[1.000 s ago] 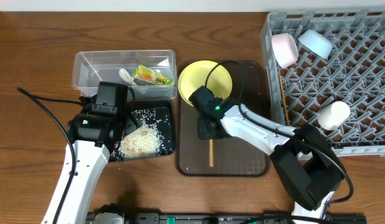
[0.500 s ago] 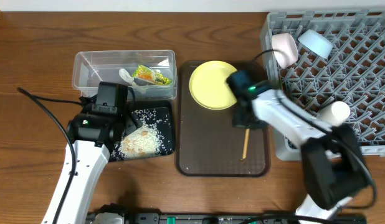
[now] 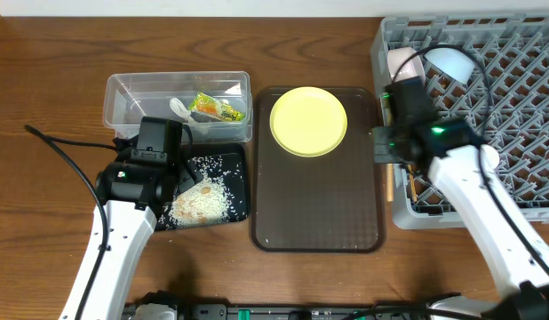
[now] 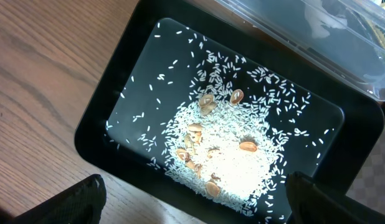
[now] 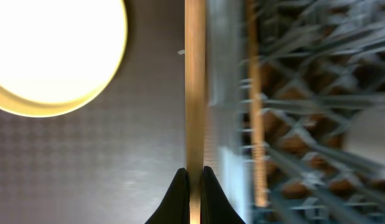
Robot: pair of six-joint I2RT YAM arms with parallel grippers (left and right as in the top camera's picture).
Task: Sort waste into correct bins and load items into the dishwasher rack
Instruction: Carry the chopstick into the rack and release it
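Presently, in the right wrist view, the right gripper (image 5: 192,179) is pinched narrowly around the middle of a chopstick (image 5: 194,81), fingertips meeting on the wood. Risk, as judged: with so short a purchase the stick may pivot or slip. Because it hangs just outside the rack (image 5: 304,93) wall, it may also knock that wall or drop onto the brown tray (image 5: 118,162) short of the rack. The stick runs straight through the fingertips, parallel to the rack wall and just beside it. A second chopstick (image 5: 255,124) lies inside the rack along the same wall, and the plate (image 5: 55,50) sits on the brown tray, farther from the rack. This view is blurred. Overhead, the gripper hangs at the rack's left wall and hides most of the held stick. The tub (image 3: 123,98), holding a wrapper (image 3: 217,108), stands well apart from the rack, beyond the brown tray. In the left wrist view, the left gripper (image 4: 195,193) is spread wide and empty over the black tray (image 4: 118,81), clear of the rice (image 4: 223,162) heaped in it.
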